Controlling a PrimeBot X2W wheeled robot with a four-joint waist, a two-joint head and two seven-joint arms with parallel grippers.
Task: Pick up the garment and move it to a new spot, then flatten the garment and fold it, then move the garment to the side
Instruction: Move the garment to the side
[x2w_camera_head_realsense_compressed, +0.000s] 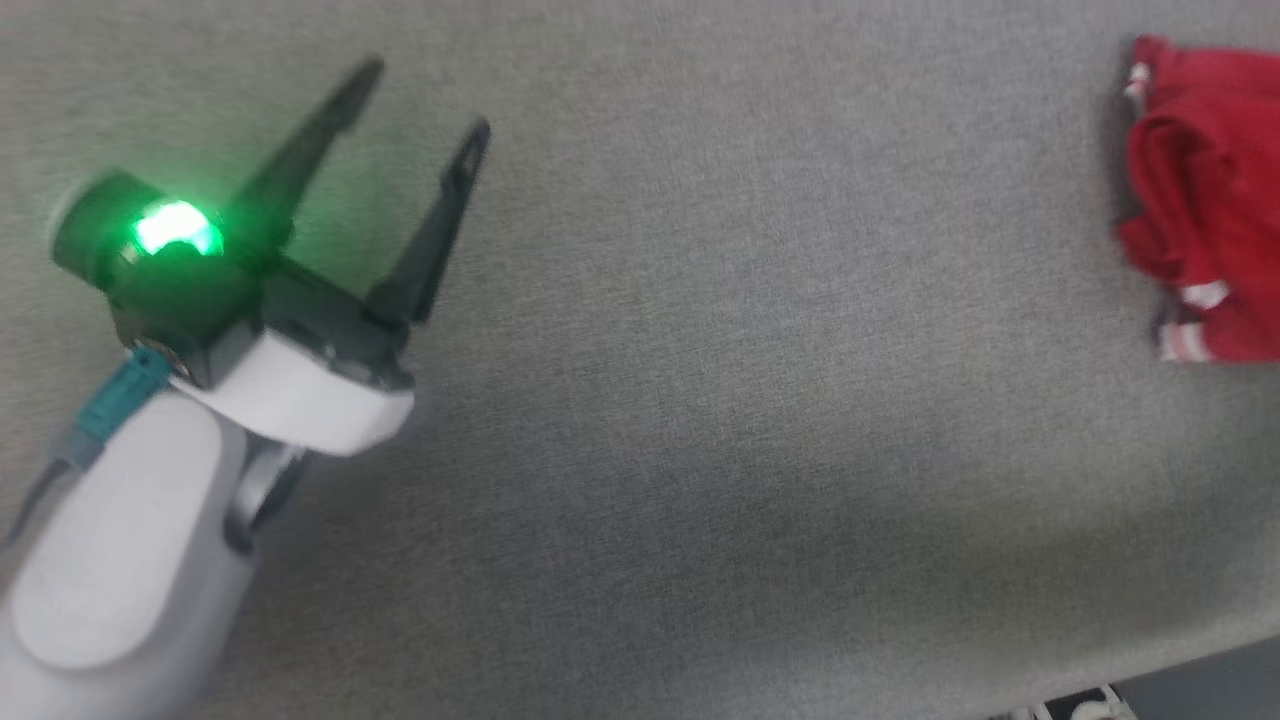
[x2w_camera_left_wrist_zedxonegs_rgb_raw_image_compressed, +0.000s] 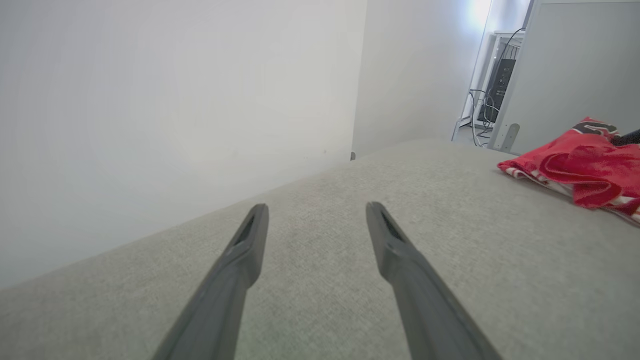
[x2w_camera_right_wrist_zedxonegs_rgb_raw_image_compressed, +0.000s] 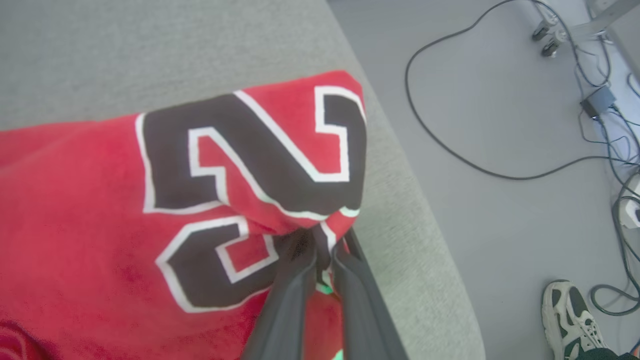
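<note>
Right gripper (x2w_camera_right_wrist_zedxonegs_rgb_raw_image_compressed: 322, 242) fingers (x2w_camera_right_wrist_zedxonegs_rgb_raw_image_compressed: 292, 295), nearest our lens, are clenched on a pinch of the garment (x2w_camera_right_wrist_zedxonegs_rgb_raw_image_compressed: 100, 200), at the edge of its black number print. We find the garment bunched at the desk (x2w_camera_right_wrist_zedxonegs_rgb_raw_image_compressed: 150, 50) edge, with the floor (x2w_camera_right_wrist_zedxonegs_rgb_raw_image_compressed: 475, 240) and a person's foot (x2w_camera_right_wrist_zedxonegs_rgb_raw_image_compressed: 570, 315) beyond it. Left gripper (x2w_camera_head_realsense_compressed: 425, 100) hangs released, well apart from the garment. We judge a good lift rises slowly, straight up, so the pinch does not slip.

The left hand (x2w_camera_head_realsense_compressed: 425, 98) hovers at nine o'clock, fingers spread, green light (x2w_camera_head_realsense_compressed: 178, 228) glowing. The crumpled red garment (x2w_camera_head_realsense_compressed: 1210, 200) lies at three o'clock on the grey worktop (x2w_camera_head_realsense_compressed: 700, 400).
</note>
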